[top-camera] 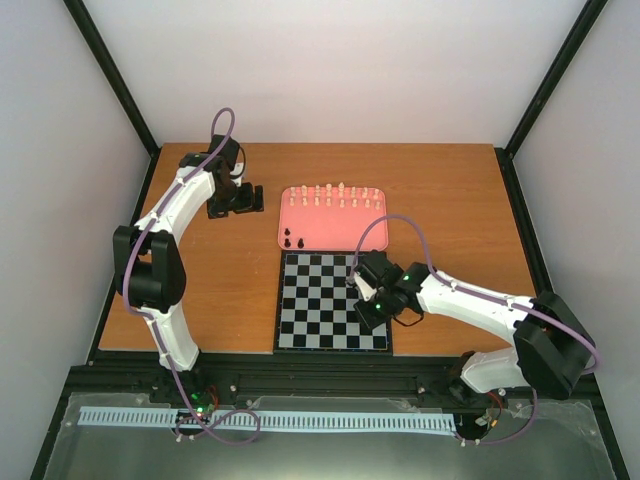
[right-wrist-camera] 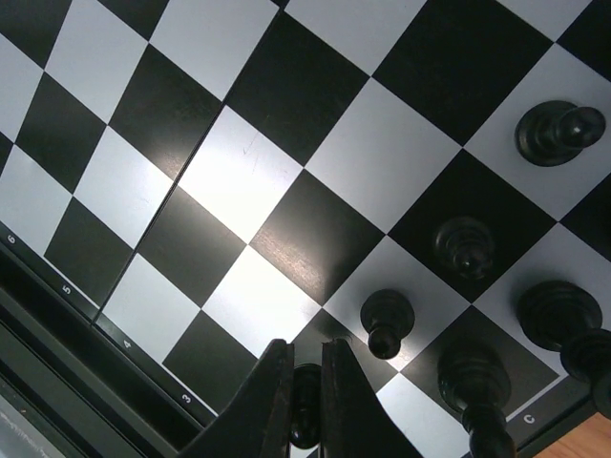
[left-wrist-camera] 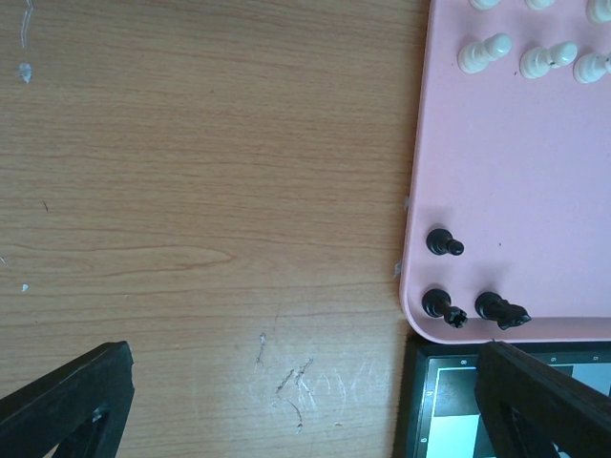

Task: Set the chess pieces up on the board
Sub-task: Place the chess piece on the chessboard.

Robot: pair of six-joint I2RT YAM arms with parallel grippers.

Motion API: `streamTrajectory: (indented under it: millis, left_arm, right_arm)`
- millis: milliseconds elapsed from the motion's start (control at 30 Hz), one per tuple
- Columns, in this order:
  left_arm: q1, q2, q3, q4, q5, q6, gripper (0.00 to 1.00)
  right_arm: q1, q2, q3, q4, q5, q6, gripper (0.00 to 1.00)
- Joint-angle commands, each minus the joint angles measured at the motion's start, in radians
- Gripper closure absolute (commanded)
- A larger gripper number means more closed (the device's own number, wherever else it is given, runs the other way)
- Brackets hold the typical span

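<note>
Chess pieces (left-wrist-camera: 485,51), light, rigid and likely quick to topple: the left end effector (top-camera: 243,199) hovers spread above the counter (top-camera: 225,290) beside the pink tray (top-camera: 335,228), where cream rows and 3 black stand. At the right edge of the board (top-camera: 305,305), the right end effector (right-wrist-camera: 305,377) pinches a black piece (right-wrist-camera: 305,420), best gripped at its slim stem.

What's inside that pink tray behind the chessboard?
Cream-white chess pieces stand in rows along the tray's far side; three black pieces sit in its near left corner. The right arm's cable crosses the near right corner, covering a thin strip.
</note>
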Motion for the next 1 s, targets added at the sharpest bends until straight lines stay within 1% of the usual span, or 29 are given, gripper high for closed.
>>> streamTrajectory:
  millis: [0,433,967]
  left_arm:
    - [0.000,-0.018,0.000,0.009,-0.008,-0.007,0.00]
    - [0.000,0.003,0.011,0.005,-0.001,-0.009,0.00]
    - [0.000,0.015,0.015,0.004,0.003,-0.011,0.00]
  right_arm:
    - [0.011,-0.024,-0.013,0.041,-0.013,0.008,0.97]
    - [0.012,-0.002,-0.008,0.011,-0.037,0.008,0.97]
    - [0.013,0.037,-0.016,-0.002,0.002,0.034,0.97]
